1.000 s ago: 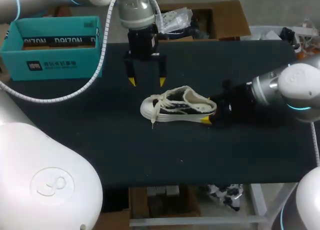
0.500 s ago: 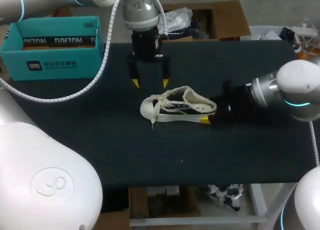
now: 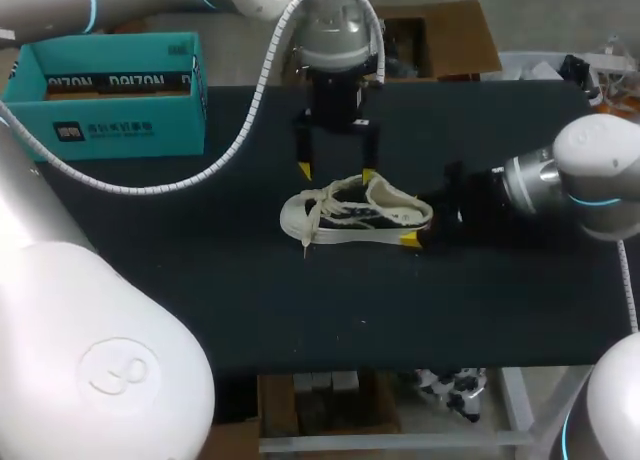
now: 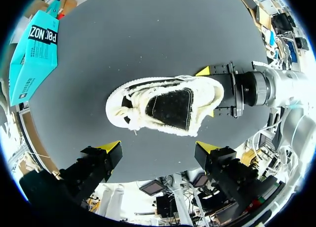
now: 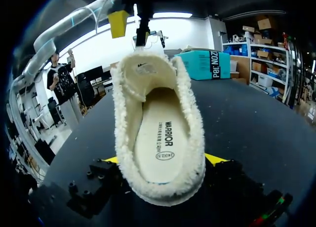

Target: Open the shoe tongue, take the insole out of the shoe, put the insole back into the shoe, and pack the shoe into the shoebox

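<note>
Shoe (image 3: 355, 212) at frame centre, long axis left to right, toe to the left.
Left gripper (image 3: 335, 170), fingers spread, hangs well above the shoe; right gripper (image 3: 424, 225) pinches the heel from the right.

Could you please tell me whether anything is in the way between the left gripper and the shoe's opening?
Nothing visible does. The shoe lies straight ahead of the open left gripper with clear space between them. The right gripper grips only its heel end, away from the opening.
</note>
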### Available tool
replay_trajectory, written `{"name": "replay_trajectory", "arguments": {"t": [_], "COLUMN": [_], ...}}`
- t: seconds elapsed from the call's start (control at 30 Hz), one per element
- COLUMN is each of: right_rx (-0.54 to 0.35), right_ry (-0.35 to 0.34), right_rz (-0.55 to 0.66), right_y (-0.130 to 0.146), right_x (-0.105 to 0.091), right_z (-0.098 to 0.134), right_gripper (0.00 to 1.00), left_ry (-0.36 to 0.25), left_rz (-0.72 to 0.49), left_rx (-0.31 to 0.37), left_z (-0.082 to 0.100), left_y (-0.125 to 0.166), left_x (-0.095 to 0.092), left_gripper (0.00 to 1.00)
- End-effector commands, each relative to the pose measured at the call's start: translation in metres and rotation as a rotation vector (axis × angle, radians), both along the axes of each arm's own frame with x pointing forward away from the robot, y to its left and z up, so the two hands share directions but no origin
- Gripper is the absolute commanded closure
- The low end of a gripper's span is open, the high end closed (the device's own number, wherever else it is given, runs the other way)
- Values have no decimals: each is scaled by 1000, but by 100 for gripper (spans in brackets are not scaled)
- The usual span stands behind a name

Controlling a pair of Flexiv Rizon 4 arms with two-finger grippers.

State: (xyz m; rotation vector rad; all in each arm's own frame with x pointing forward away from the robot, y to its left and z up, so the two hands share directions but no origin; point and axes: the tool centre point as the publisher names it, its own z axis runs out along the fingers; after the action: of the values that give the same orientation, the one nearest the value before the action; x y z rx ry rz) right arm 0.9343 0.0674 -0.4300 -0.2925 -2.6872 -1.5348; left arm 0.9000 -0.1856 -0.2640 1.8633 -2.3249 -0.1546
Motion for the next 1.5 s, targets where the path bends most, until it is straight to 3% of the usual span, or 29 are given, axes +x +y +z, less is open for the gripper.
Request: {"name": "replay_trajectory", "arguments": {"t": [0.03,0.37,0.47,0.53,0.63,0.67,0.73,0.8,1.03,1.33,1.5], "right_rx": [4,4,4,4,4,4,4,4,4,4,4], "right_ry": [0,0,0,0,0,0,0,0,0,0,0], "right_rz": [3,3,3,3,3,3,3,3,3,3,3], "right_y": [3,3,3,3,3,3,3,3,3,3,3], "right_x": [4,4,4,4,4,4,4,4,4,4,4], "right_z": [-10,-10,-10,-10,-10,-10,-10,-10,-10,-10,-10], "right_gripper": [100,100,100,100,100,100,100,100,100,100,100], "left_ry": [20,22,18,21,26,31,40,39,20,-27,-16], "left_rz": [-8,1,0,-3,1,1,-6,-4,17,91,134], "left_rx": [79,152,178,199,201,201,201,205,185,8,-75], "left_z": [-13,-33,-36,-39,-41,-42,-42,-42,-38,-21,-24], "left_y": [-19,-40,-43,-44,-43,-42,-40,-38,-27,16,45], "left_x": [12,16,14,13,14,14,13,12,9,10,16], "left_gripper": [0,0,27,39,73,80,83,100,100,100,100]}}
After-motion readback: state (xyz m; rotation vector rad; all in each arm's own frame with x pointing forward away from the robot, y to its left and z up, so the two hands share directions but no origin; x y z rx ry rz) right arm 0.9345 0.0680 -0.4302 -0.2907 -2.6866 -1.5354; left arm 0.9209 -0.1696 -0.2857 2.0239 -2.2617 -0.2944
